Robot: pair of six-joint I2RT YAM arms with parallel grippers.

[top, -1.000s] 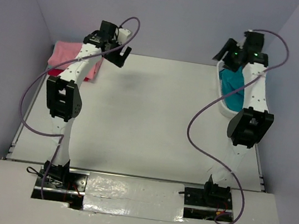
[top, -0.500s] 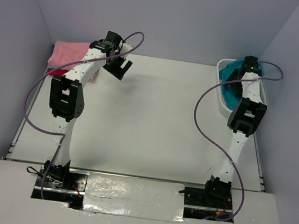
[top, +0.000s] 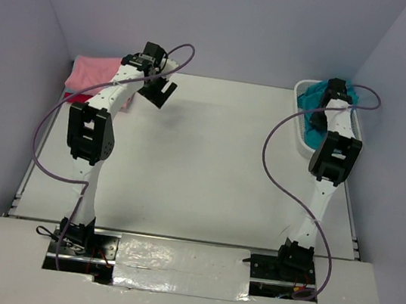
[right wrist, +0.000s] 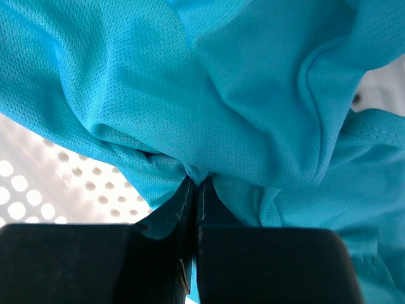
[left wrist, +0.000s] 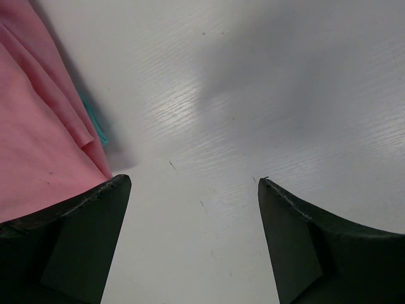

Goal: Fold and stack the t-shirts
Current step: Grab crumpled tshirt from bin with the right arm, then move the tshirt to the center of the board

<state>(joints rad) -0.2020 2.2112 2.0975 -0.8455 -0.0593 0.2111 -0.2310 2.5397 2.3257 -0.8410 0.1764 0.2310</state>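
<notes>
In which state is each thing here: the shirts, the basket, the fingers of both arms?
left fingers: open, empty, over the table
right fingers: shut on the teal shirt
teal shirt: crumpled, in the basket
pink shirt: folded, lying on the red shirt
red shirt: under the pink, mostly hidden
basket: upright, holding the teal shirt

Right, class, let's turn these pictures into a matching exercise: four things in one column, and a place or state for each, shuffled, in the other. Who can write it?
Column A
1. pink t-shirt
2. teal t-shirt
3. left end effector
4. right end effector

Column B
a. pinched shut on a fold of cloth
b. open above the bare table
c. lying at the table's far left corner
d. bunched in the white basket

Pairs: 1-c, 2-d, 3-b, 4-a
</notes>
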